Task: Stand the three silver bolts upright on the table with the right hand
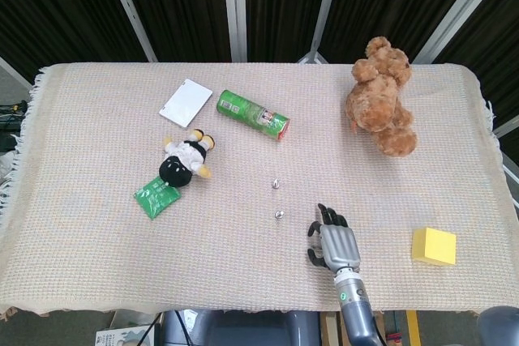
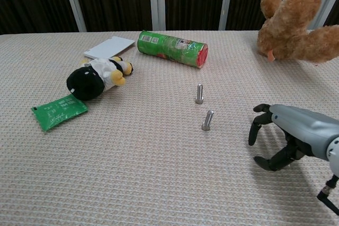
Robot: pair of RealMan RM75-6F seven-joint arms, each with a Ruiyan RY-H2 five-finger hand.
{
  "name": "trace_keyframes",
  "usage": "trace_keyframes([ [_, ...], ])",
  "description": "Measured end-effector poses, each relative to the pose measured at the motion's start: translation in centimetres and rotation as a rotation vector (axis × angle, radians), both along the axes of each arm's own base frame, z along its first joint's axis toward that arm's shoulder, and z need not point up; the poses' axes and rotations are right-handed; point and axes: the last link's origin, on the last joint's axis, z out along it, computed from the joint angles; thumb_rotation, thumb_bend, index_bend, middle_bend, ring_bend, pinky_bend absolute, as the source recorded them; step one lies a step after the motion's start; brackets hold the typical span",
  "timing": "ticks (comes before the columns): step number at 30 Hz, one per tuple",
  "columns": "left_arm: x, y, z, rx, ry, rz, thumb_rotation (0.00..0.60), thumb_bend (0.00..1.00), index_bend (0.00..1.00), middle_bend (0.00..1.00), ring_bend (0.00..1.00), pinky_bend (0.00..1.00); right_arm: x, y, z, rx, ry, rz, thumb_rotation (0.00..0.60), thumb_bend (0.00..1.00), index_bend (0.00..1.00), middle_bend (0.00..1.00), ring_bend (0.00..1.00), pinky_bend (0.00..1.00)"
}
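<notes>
A coarse woven cloth, matt and beige, covers the desk (image 2: pixel 159 183). Two bolts (image 2: pixel 207 120) standing on it look like bright, smooth metal. The right robot hand (image 2: pixel 280 138) has a smooth grey shell with dark matt fingers (image 2: pixel 254 130). The green can (image 2: pixel 172 48) is glossy, the green packet (image 2: pixel 58 111) shiny film, the teddy bear (image 2: pixel 296 19) shaggy brown plush, the yellow block (image 1: pixel 434 246) matt.

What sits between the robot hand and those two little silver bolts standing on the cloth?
Nothing visible. Only bare cloth lies between the right robot hand and the nearer bolt; the farther bolt stands behind it. A third bolt isn't visible.
</notes>
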Motion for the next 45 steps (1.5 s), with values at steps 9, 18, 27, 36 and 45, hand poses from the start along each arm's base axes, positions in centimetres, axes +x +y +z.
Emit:
trace_keyframes([
  [9,0.1,0.0,-0.1,-0.001,0.003,0.001,0.600,0.09,0.16,0.02,0.03,0.10,-0.5,0.5,0.1,0.002,-0.004,-0.003,0.600,0.37,0.47,0.00,0.03,0.11],
  [18,0.1,-0.1,0.0,0.001,0.004,0.001,0.600,0.09,0.16,0.02,0.03,0.10,-0.8,0.6,0.1,0.002,-0.006,-0.001,0.600,0.37,0.49,0.00,0.03,0.11],
  [27,0.1,-0.1,-0.1,-0.001,0.006,0.001,0.600,0.09,0.16,0.02,0.03,0.10,-1.1,0.8,-0.2,0.004,-0.003,-0.003,0.600,0.37,0.51,0.00,0.03,0.11],
  [36,0.1,-0.1,-0.1,0.001,0.007,0.003,0.600,0.09,0.16,0.02,0.03,0.11,-1.3,0.7,-0.4,0.003,-0.003,-0.010,0.600,0.37,0.52,0.00,0.03,0.11],
  [45,0.0,-0.1,0.0,0.004,0.007,0.004,0.600,0.09,0.16,0.02,0.03,0.10,-1.7,0.6,-0.6,0.008,0.002,-0.024,0.600,0.37,0.53,0.00,0.03,0.11],
])
